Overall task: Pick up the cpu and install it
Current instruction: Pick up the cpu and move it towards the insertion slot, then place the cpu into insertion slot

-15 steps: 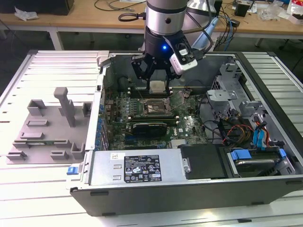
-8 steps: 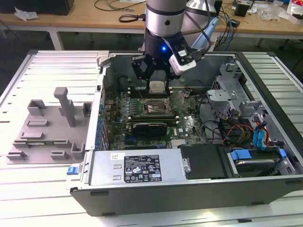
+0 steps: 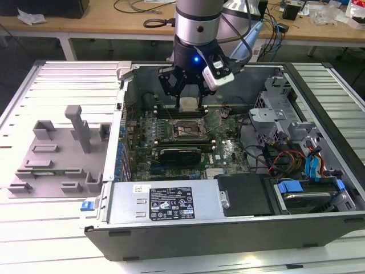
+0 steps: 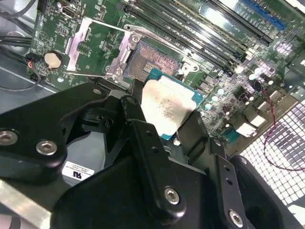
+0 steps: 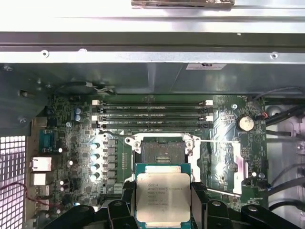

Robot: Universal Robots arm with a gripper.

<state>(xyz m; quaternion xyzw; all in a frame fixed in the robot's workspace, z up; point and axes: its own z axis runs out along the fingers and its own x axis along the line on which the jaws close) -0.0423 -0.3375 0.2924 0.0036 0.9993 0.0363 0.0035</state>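
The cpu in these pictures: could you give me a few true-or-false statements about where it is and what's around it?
1. The gripper holds the cpu between its fingers. True.
2. The cpu already sits in the socket. False: the socket is empty, and the cpu is held clear of it.
3. The socket's metal cover is swung open. True.
4. The computer case is closed up. False: its side is open, and the motherboard is exposed.
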